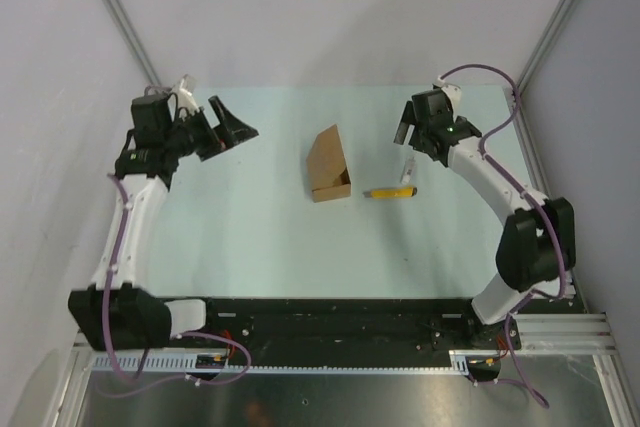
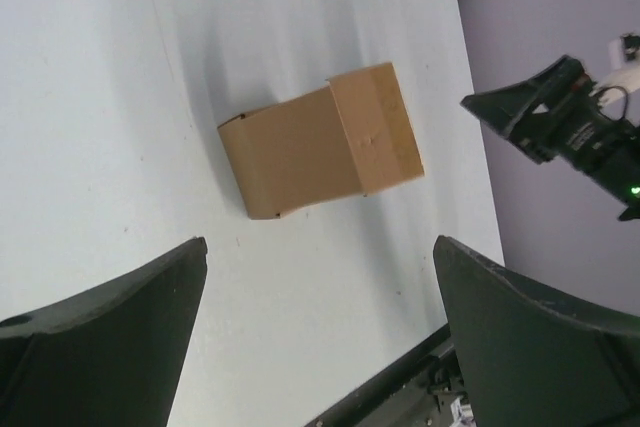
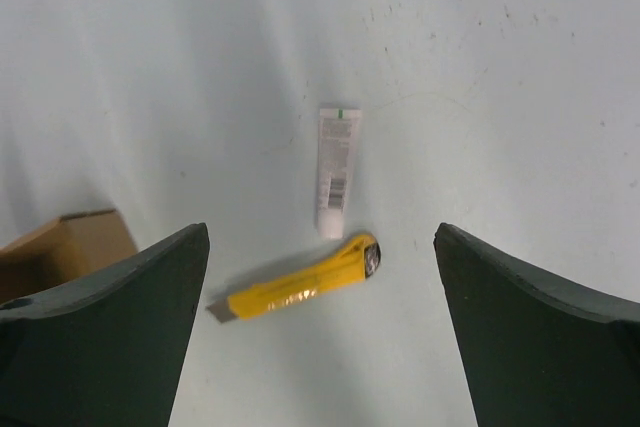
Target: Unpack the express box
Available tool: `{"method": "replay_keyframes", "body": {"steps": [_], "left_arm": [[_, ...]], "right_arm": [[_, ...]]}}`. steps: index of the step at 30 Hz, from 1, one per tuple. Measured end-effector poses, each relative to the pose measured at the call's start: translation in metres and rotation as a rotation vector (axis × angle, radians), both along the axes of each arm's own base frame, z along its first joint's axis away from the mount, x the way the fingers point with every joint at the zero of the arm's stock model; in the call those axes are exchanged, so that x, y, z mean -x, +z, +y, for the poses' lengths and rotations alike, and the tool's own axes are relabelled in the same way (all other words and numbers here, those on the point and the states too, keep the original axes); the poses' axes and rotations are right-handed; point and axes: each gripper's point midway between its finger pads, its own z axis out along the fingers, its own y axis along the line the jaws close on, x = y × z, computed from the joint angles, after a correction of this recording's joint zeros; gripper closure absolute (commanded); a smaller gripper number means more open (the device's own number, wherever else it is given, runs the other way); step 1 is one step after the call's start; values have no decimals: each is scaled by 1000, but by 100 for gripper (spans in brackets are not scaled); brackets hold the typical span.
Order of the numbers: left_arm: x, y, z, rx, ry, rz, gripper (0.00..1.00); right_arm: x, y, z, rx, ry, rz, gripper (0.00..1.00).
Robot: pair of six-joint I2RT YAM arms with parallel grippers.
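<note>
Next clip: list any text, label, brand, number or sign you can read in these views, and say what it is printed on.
Nothing can be read as text in any view.
white tube: dark print and a green band near one end, too small and blurred to read.
express box: plain brown cardboard, no print visible on the faces shown.
yellow cutter: no legible marking.

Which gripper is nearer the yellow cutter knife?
Right. The right gripper hangs open just past the cutter knife, on its far side. The left gripper, open too, sits well beyond the express box.
</note>
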Motion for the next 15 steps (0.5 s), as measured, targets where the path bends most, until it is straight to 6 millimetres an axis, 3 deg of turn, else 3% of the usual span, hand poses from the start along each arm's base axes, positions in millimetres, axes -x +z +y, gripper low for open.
{"method": "replay_keyframes", "body": {"steps": [5, 8, 15], "left_arm": [[39, 2, 4, -21, 35, -50, 0], [52, -4, 5, -28, 48, -51, 0], [68, -4, 15, -58, 120, -80, 0]], "right_arm": [[36, 43, 8, 5, 8, -54, 0], [61, 61, 10, -10, 9, -85, 0], [113, 118, -19, -74, -61, -199, 0]]}}
